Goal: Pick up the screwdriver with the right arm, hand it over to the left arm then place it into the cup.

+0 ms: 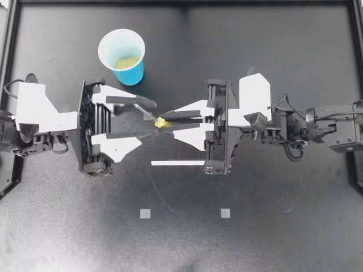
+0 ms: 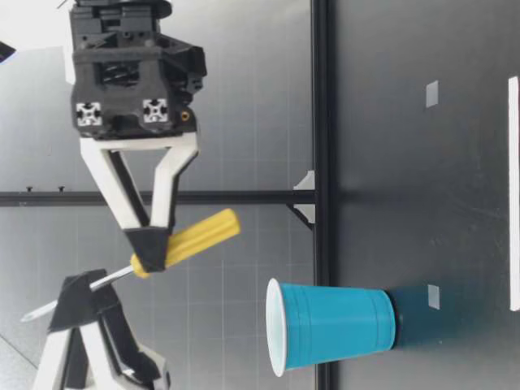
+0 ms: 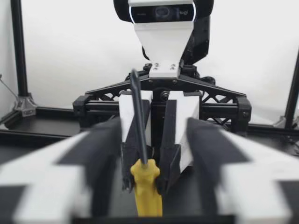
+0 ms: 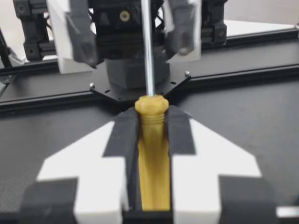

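Yellow-handled screwdriver [image 1: 160,121] hangs clear of the counter [image 1: 255,226], just beside the cup [image 1: 133,72] and higher than its rim. My right gripper [image 1: 169,122] is closed on the handle [image 4: 152,158], a finger on each side. The shaft [image 1: 145,111] is the end nearer the cup. It lies between the fingers of my left gripper [image 1: 146,122], which stands wide open and holds nothing. The shaft sits off centre, close to the finger [image 1: 136,102] on the cup side.

Procedure for the handover, as I judge it:
1. Shift the left gripper toward the cup until the shaft is centred.
2. Close on the shaft near the handle, since a thin round shaft may pivot under the handle's weight.
3. Release the right gripper only once both left fingers bear on the shaft.
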